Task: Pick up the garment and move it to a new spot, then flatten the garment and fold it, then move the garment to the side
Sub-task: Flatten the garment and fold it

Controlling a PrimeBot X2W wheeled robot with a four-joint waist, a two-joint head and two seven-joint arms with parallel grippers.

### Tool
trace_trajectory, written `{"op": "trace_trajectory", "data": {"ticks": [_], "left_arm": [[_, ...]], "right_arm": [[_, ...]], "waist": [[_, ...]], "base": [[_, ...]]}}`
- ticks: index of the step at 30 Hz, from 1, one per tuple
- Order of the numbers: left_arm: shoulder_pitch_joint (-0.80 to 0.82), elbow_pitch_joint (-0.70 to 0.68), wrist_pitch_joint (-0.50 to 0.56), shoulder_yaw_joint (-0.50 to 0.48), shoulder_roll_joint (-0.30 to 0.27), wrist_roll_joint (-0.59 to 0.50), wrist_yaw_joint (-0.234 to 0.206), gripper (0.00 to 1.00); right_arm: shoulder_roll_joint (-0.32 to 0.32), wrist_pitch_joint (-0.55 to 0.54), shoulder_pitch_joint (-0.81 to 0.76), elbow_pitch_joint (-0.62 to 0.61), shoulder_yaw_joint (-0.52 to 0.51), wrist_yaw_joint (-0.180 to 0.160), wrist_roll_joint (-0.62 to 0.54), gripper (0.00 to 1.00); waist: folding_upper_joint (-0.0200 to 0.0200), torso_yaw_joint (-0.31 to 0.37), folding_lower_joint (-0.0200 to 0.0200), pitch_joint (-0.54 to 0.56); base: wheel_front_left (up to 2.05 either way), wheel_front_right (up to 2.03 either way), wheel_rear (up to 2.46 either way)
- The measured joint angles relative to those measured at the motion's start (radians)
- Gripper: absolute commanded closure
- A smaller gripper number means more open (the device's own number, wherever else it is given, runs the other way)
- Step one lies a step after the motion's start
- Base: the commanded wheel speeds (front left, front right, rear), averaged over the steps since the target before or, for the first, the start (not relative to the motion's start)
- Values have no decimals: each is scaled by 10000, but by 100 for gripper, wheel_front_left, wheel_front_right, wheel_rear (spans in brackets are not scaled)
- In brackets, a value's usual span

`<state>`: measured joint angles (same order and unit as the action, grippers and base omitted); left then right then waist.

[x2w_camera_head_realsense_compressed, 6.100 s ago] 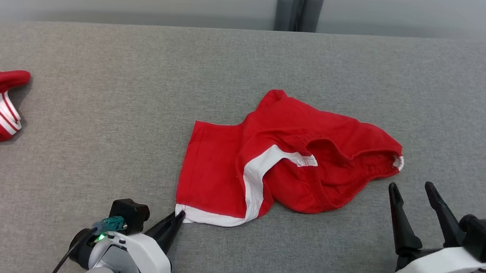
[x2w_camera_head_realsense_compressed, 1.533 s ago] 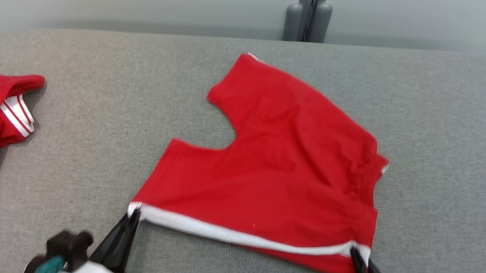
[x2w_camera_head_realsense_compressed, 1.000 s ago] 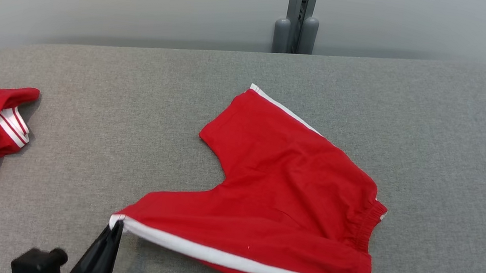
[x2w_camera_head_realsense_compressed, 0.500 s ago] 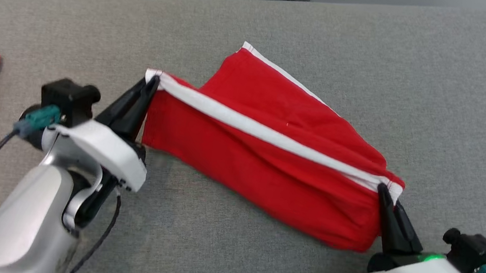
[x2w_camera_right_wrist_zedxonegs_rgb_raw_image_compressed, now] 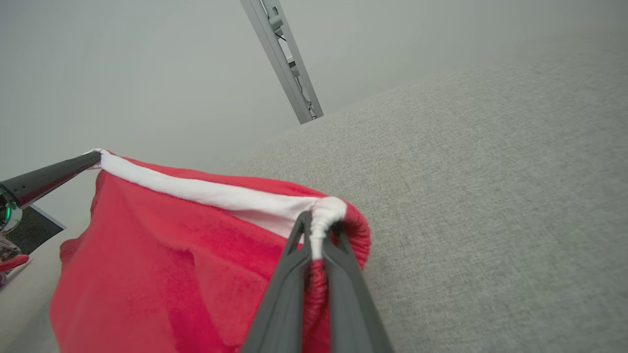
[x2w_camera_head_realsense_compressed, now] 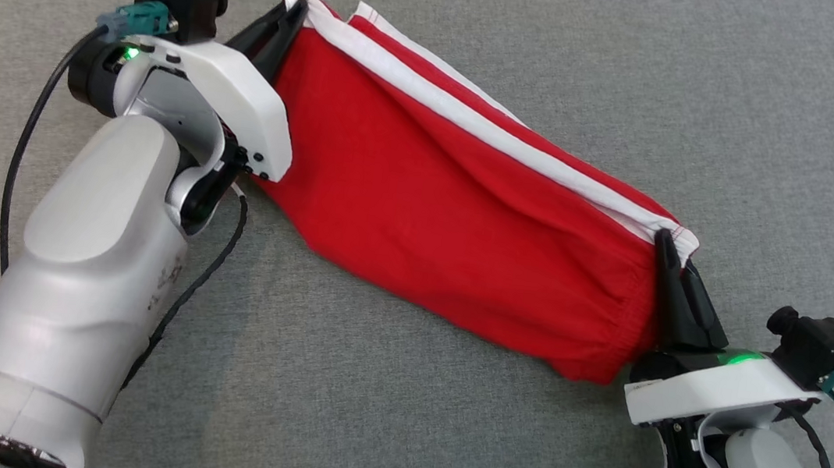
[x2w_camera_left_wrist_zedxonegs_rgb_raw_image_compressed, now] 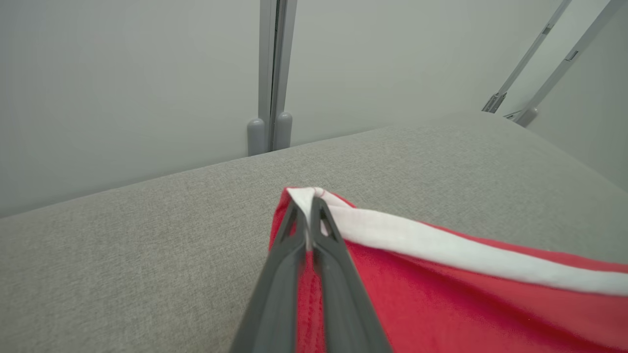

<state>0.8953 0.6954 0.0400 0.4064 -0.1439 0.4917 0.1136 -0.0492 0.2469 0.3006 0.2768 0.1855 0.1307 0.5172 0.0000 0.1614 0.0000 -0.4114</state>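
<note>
No readable text, labels, numbers or signs visible.

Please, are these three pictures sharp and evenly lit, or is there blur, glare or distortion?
Head view: sharp, soft even light, faint shadow under the red shorts with white stripe on the grey fabric surface. Left wrist view: no glare, nearest cloth slightly soft. Right wrist view: tilted horizon, far surface hazy.

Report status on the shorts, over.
Left gripper shut on hem corner; right gripper shut on waistband corner. Red shorts stretched between them, striped edge up. Nothing blocking seen.
</note>
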Motion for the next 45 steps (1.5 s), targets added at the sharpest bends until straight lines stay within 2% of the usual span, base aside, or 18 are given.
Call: {"op": "trace_trajectory", "data": {"ticks": [2,8,9,10,11,18,23,26,29,33,41,45], "left_arm": [[710,1062,-205,125,105,-19,50,100],[1707,2658,-742,330,378,54,109,100],[1812,2878,-807,355,420,125,130,73],[1881,3047,-892,372,479,211,130,15],[1951,3214,-959,399,527,313,132,0],[2044,3770,-1620,736,616,577,148,0],[1802,3929,-2619,951,558,489,159,0],[1391,3730,-2924,915,466,372,-36,0],[856,3010,-3003,688,290,268,-384,0],[-204,1072,-3018,-56,-81,-4,-989,0],[-2592,-1490,-3033,-660,-493,-397,-1588,0],[-3665,-2556,-3033,-918,-732,-481,-2036,0]], "right_arm": [[2,29,251,159,186,0,119,100],[2,102,639,347,510,0,391,100],[2,104,660,359,545,0,412,56],[0,105,685,374,581,0,428,6],[0,105,706,389,619,0,428,0],[2,127,723,280,604,0,0,0],[10,134,272,-297,253,0,-1133,0],[13,111,-164,-763,-121,0,-2019,0],[8,-25,-645,-1358,-533,0,-2729,0],[2,-247,-1172,-2084,-989,0,-3384,0],[4,-750,-1904,-2610,-1486,0,-3248,0],[4,-752,-2185,-2702,-1557,0,-3290,0]], "waist": [[0,210,0,-221],[0,613,0,-576],[0,663,0,-619],[0,699,0,-658],[0,729,0,-686],[0,696,0,-626],[0,473,0,-386],[0,317,0,-187],[0,132,0,19],[0,-83,0,316],[0,-368,0,929],[0,-370,0,1288]], "base": [[0,0,0],[0,0,0],[0,0,0],[0,0,0],[0,0,0],[0,0,0],[0,0,0],[0,0,0],[0,0,0],[0,0,0],[0,0,0],[0,0,0]]}}
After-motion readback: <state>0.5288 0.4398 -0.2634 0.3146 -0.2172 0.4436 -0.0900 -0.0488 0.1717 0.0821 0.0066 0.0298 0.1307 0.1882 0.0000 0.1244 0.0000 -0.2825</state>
